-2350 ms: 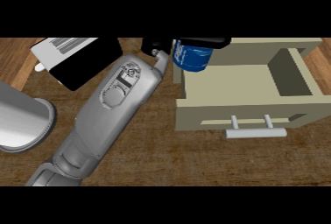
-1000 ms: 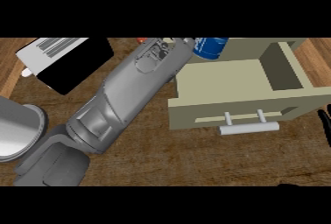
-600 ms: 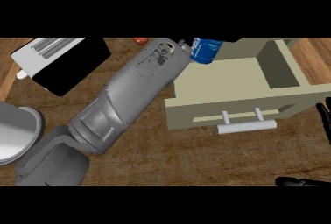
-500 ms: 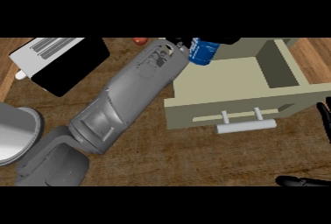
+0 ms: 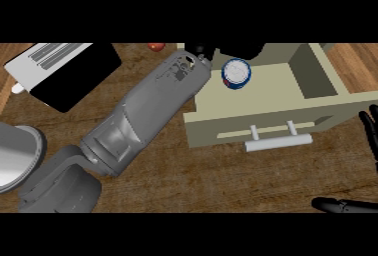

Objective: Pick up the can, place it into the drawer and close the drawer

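— Where do we find the can (image 5: 236, 74)?

— Over the back left corner of the open drawer (image 5: 255, 107), lying tipped, its pale end toward us.

— Does our left hand (image 5: 225, 50) hold it?

— The hand sits just behind the can at the drawer's back left; we cannot tell how its fingers lie.

— And our right hand (image 5: 367, 131)?

— It rests right of the drawer, fingers straight, holding nothing.

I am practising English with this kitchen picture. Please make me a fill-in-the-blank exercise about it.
1. The blue can is above the open ____.
2. The drawer has a white ____ on its front.
3. The can is near the ____ robot hand.
4. The right robot hand shows at the picture's ____ edge.

Missing words: drawer; handle; left; right
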Available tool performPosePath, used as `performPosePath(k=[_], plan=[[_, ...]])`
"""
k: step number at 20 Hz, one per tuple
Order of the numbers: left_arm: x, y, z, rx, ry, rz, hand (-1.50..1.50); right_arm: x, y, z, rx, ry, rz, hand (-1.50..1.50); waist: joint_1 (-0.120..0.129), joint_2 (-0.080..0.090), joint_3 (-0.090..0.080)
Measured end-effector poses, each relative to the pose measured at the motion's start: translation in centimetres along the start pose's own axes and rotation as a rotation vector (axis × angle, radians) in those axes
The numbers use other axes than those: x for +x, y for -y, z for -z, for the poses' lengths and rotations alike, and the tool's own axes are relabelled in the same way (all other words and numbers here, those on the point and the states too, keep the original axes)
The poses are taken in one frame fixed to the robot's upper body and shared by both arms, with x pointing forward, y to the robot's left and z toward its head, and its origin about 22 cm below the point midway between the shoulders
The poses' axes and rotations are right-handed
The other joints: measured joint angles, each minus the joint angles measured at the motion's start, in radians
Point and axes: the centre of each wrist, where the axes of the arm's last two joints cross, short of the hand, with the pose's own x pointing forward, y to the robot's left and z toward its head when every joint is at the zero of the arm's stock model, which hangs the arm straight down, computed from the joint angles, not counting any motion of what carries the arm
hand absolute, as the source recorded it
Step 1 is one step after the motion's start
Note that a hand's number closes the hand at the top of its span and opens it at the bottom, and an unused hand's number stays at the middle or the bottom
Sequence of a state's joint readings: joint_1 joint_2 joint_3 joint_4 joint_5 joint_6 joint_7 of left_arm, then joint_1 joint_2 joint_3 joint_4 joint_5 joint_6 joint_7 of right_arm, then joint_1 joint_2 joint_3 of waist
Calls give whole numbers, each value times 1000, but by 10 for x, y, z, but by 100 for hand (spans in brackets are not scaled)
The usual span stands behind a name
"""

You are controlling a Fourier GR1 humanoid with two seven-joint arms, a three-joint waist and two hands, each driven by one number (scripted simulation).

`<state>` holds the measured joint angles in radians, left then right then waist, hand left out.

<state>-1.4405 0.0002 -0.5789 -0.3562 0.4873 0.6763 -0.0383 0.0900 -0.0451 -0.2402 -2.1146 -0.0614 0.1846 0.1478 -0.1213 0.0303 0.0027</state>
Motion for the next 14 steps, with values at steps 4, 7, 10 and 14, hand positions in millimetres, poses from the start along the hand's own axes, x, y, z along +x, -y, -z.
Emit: performPosePath(k=[4,7,10,14], plan=[[-7,0,-1,40,-9,6,-150,0,-2,-3,9,-1,-3,-150,-8,2,0],[-8,1,-3,56,-13,2,-150,1,-3,-1,12,5,-1,-150,-10,1,0],[-13,1,-4,74,-15,-1,-150,3,-2,1,17,11,-3,-150,-13,3,0],[-14,1,-4,87,-23,-24,-150,14,-3,-2,19,50,-65,-150,-11,1,-1]])
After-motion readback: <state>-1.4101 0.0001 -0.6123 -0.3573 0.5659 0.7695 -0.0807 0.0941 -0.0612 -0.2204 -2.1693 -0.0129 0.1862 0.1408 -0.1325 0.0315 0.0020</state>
